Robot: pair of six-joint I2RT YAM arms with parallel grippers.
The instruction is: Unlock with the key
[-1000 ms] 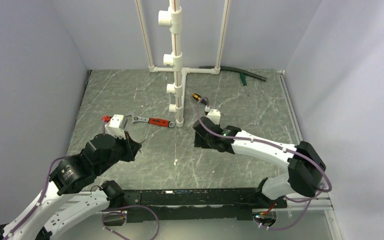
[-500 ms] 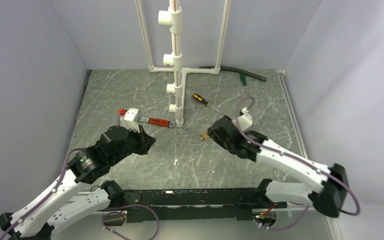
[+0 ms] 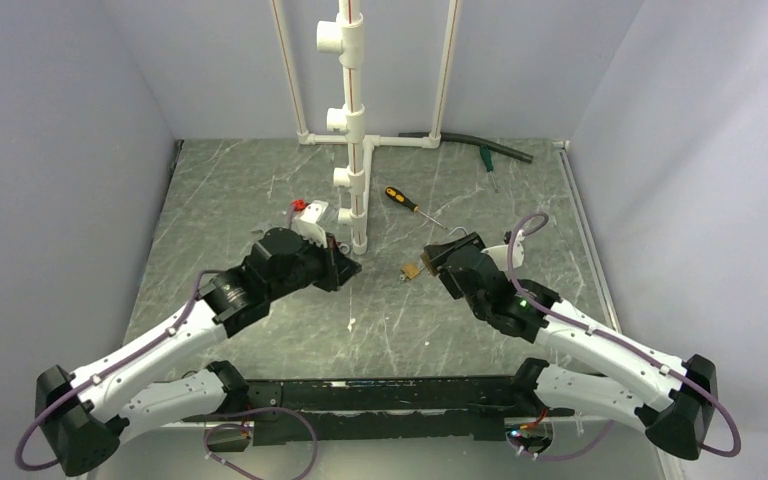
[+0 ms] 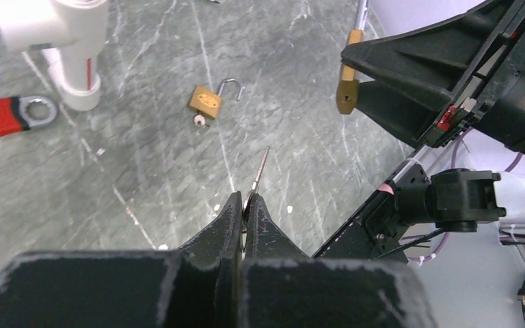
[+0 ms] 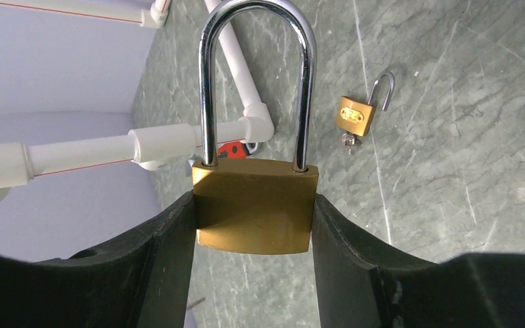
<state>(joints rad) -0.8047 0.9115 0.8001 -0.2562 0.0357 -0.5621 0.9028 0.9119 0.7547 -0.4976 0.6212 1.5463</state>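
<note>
Grey-green marbled tabletop (image 3: 260,190) carries a white pipe frame (image 3: 353,120) at its far middle. Right tool (image 3: 428,265) clamps a large brass padlock (image 5: 254,215) by the sides of its body, steel shackle seated. Left tool (image 4: 246,203) sits near the pipe's foot, pinched narrow on the key (image 4: 261,167). Small brass padlock (image 4: 206,102) lies on the tabletop between the tools, shackle swung open. Key is a thin silver blade, seen edge-on, projecting from the left fingertips toward the small padlock.

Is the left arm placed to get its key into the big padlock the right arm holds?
Not yet: the key isn't lined up with the held padlock, and its keyhole isn't visible.
</note>
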